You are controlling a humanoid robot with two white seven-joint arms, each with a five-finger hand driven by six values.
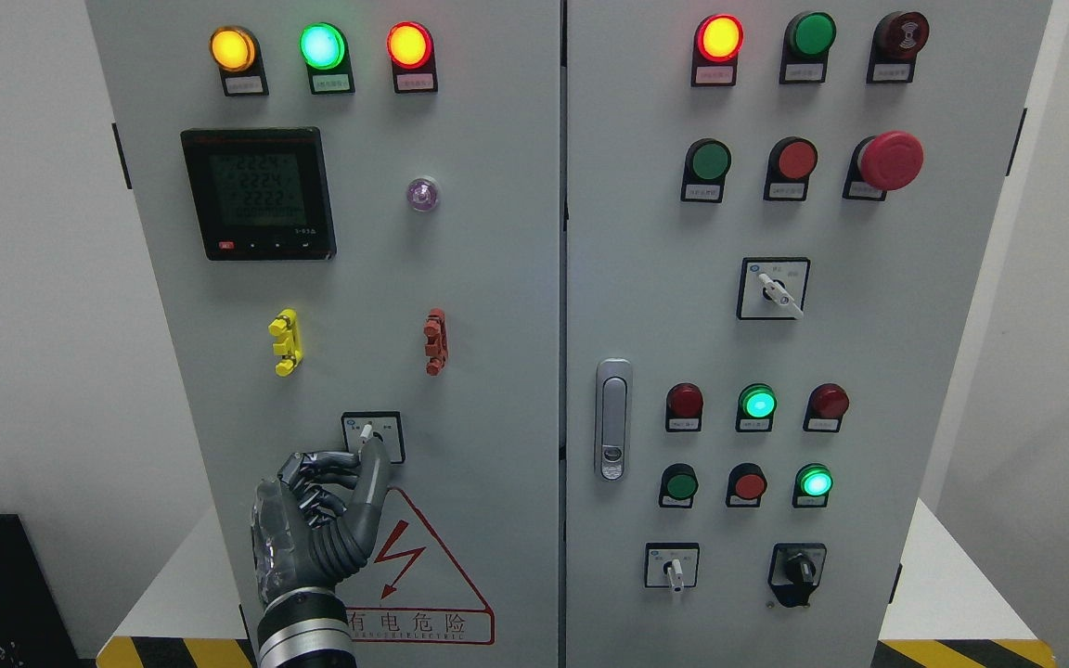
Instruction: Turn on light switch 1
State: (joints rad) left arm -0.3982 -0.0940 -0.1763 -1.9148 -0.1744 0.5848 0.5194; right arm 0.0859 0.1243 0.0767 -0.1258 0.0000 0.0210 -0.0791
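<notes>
At the lower left door of the grey cabinet [497, 371], we see our left hand [316, 520] raised upright, its fingers [375, 473] pinched on the white lever of the light switch [372, 436], just above the red warning triangle [423, 575].

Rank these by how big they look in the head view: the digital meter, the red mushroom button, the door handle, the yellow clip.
1. digital meter
2. door handle
3. red mushroom button
4. yellow clip
</notes>
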